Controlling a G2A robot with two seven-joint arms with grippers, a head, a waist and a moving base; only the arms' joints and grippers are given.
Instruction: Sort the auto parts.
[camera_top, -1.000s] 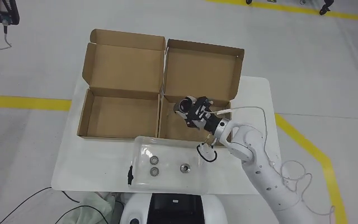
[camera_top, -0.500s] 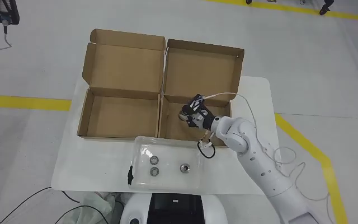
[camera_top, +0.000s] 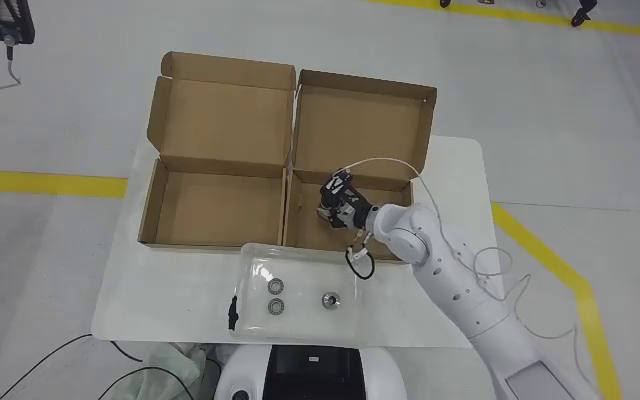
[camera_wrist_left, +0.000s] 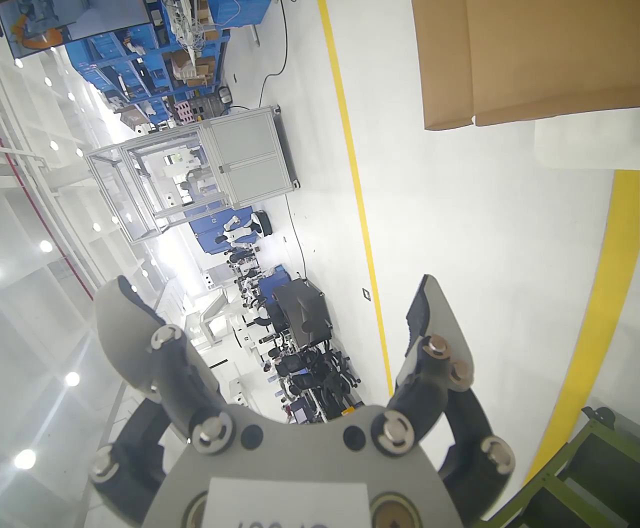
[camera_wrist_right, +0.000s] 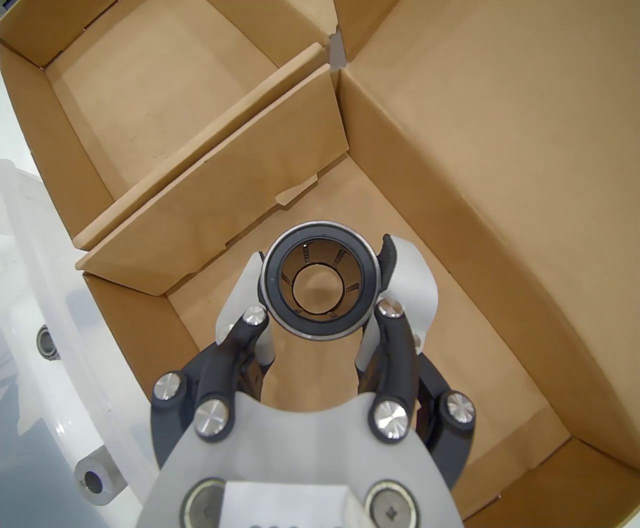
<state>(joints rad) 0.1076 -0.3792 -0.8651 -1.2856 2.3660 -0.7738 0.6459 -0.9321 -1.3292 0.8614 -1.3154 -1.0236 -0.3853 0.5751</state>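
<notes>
My right gripper (camera_wrist_right: 325, 260) is clenched around a ring-shaped bearing (camera_wrist_right: 320, 326), with the cardboard box (camera_wrist_right: 475, 150) floor below it; my left gripper (camera_wrist_left: 272, 300) is released.

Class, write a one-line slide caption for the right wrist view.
Right gripper shut on a cylindrical bearing, poised above the floor of an open cardboard box.

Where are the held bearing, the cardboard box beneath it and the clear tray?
bearing (camera_wrist_right: 320, 229), right wrist view, on its front rim.
cardboard box (camera_top: 365, 120), top view, on its open lid.
clear tray (camera_top: 305, 318), top view, on its bare floor.
</notes>
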